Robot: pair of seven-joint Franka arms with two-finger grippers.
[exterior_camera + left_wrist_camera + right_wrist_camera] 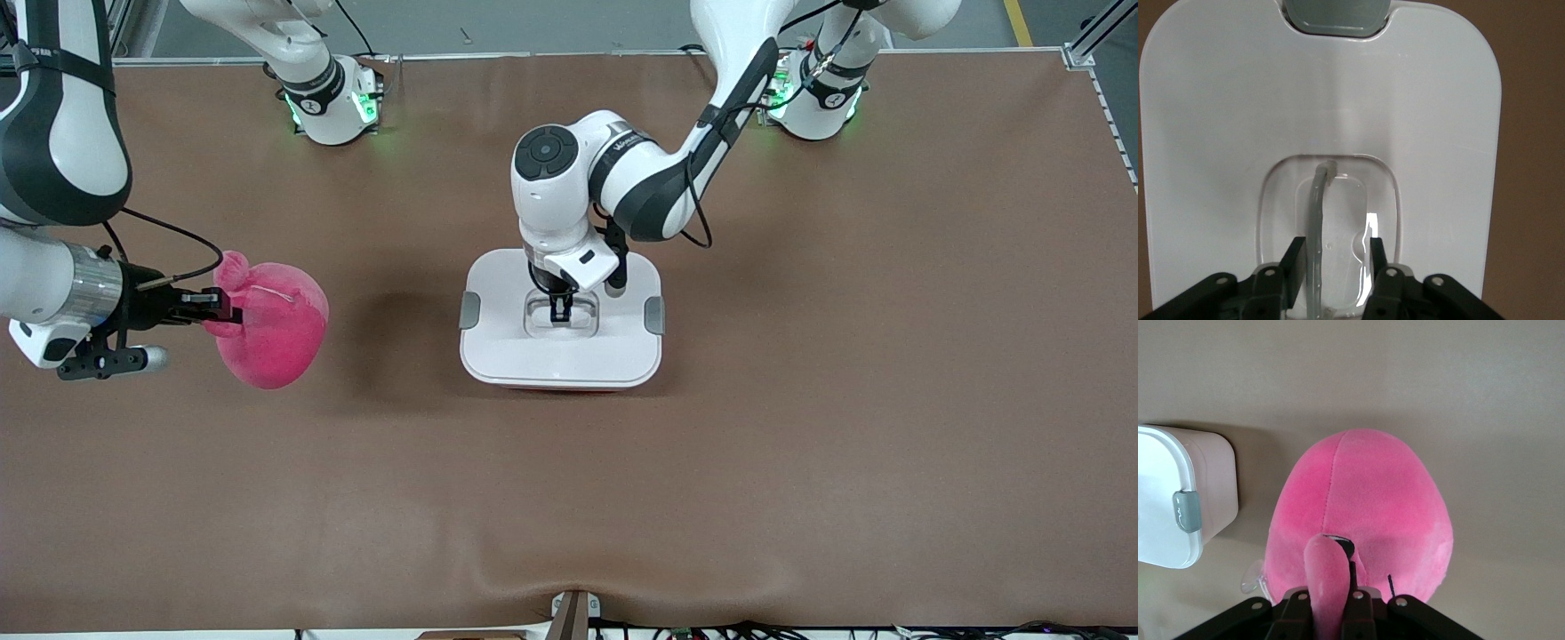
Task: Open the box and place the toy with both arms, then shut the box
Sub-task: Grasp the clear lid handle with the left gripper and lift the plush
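Note:
The box (560,356) stands at the table's middle with its white lid on and a grey clip (469,309) at each end. My left gripper (561,308) is down in the lid's recessed clear handle (1317,220). Its fingers (1293,267) are open on either side of the handle bar. My right gripper (218,307) is shut on a stalk of the hot-pink toy (276,329) and holds it above the table, toward the right arm's end from the box. In the right wrist view the stalk (1328,580) sits between the jaws, with the toy (1365,500) hanging below.
The brown table mat (800,444) spreads around the box. The box's corner and one clip (1187,511) show in the right wrist view. The arm bases (333,98) stand along the table's far edge.

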